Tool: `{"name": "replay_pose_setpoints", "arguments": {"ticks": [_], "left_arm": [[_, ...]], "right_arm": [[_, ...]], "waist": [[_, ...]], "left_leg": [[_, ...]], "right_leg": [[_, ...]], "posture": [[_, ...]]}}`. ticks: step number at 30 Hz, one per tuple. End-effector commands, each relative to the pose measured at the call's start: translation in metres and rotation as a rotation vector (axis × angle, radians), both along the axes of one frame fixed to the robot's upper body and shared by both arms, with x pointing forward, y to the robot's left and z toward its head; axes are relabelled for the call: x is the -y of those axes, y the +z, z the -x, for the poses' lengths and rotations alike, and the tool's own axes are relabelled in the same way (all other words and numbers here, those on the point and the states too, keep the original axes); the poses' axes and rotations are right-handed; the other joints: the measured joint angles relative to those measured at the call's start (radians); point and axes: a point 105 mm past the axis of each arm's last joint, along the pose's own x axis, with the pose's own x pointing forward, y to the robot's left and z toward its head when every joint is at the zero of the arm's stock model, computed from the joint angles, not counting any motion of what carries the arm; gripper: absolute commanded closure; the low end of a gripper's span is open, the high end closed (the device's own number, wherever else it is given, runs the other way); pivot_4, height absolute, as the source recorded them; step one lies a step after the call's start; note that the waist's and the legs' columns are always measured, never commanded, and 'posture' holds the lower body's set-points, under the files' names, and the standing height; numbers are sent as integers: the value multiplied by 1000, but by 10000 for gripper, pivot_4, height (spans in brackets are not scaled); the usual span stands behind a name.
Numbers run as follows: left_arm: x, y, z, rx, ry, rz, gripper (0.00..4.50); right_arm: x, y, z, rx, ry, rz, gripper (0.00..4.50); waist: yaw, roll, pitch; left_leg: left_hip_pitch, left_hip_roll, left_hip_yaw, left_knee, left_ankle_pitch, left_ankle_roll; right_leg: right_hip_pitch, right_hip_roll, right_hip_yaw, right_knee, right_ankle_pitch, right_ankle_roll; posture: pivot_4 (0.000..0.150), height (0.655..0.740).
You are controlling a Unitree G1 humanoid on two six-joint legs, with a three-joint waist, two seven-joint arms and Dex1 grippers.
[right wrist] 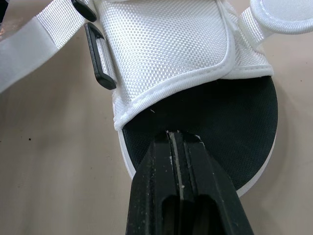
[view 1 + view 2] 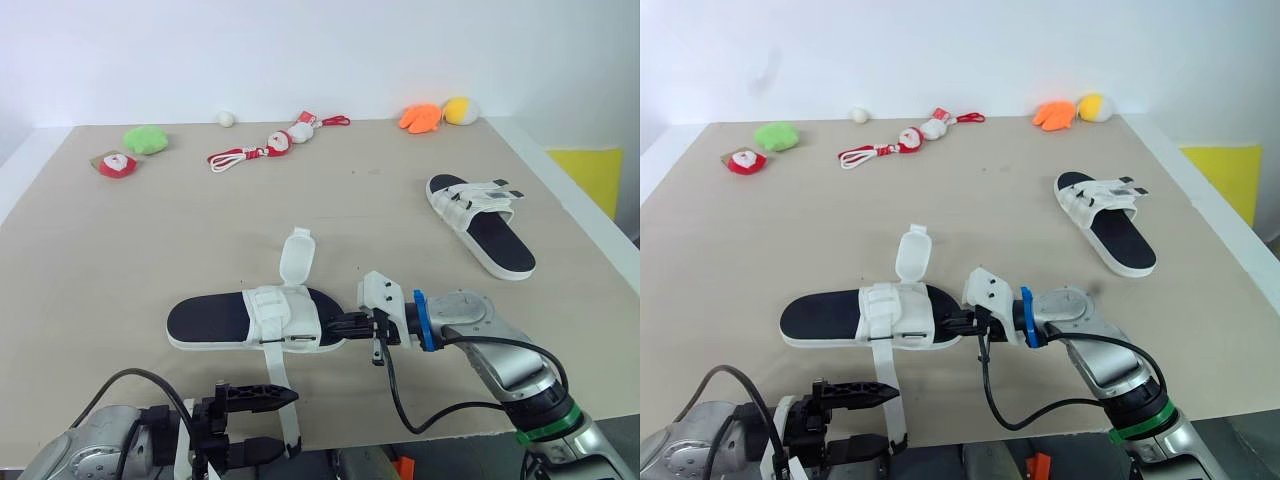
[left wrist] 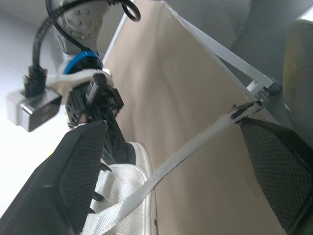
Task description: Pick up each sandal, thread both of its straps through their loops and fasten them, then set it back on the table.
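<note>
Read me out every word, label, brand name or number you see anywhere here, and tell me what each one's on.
No text can be read anywhere in these views.
Near sandal: plain white straps and black footbed, no brand or size showing.
Far sandal: no print can be made out.
Red and white plush toy at the table's far left: any marking is too small to read.

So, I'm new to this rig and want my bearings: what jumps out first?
A white sandal lies near the table's front edge, one long strap trailing off it between the left gripper's open fingers. The right gripper, shut, touches its toe end. A second sandal lies far right.
</note>
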Motion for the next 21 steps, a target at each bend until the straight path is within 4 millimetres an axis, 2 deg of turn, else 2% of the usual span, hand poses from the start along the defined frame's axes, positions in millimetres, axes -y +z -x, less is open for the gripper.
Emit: {"name": "replay_pose_setpoints", "arguments": {"ticks": [1, 2, 4, 5, 10, 11, 15, 21], "left_arm": [[4, 7, 0, 9, -14, 0, 8422], [5, 8, -1, 7, -13, 1, 9836], [6, 11, -2, 3, -14, 2, 21695], [6, 11, -3, -3, -14, 1, 24150], [8, 14, -5, -17, -18, 3, 42630], [9, 15, -5, -19, -18, 4, 44248], [11, 21, -7, -48, -18, 31, 44248], [11, 41, -14, -155, 27, 131, 44248]], "right_arm": [[1, -16, 6, -64, 2, 46, 45000], [1, -16, 6, -64, 1, 46, 45000], [1, -16, 6, -64, 1, 45, 45000], [1, -15, 6, -63, 0, 45, 45000], [1, -15, 5, -61, -2, 45, 45000], [1, -15, 4, -60, -3, 45, 45000], [1, -14, 4, -60, -3, 45, 45000], [1, -14, 2, -60, -2, 45, 45000]], "waist": [[0, 0, 0], [0, 0, 0], [0, 0, 0], [0, 0, 0], [0, 0, 0], [0, 0, 0], [0, 0, 0], [0, 0, 0]], "left_leg": [[0, 0, 0, 0, 0, 0], [0, 0, 0, 0, 0, 0], [0, 0, 0, 0, 0, 0], [0, 0, 0, 0, 0, 0], [1, 0, 0, 0, 0, 0], [1, 0, 0, 0, 0, 0], [1, 0, 0, 0, 0, 0], [1, 0, 0, 0, 0, 0]], "right_leg": [[0, 0, 0, 0, 0, 0], [0, 0, 0, 0, 0, 0], [0, 0, 0, 0, 0, 0], [0, 0, 0, 0, 0, 0], [0, 0, 0, 0, 0, 0], [0, 0, 0, 0, 0, 0], [0, 0, 0, 0, 0, 0], [0, 0, 0, 1, 0, 1]], "posture": [[1500, 7400], [1500, 7400], [1500, 7400], [1500, 7400], [1500, 7400], [1500, 7400], [1500, 7400], [1500, 7400]]}}
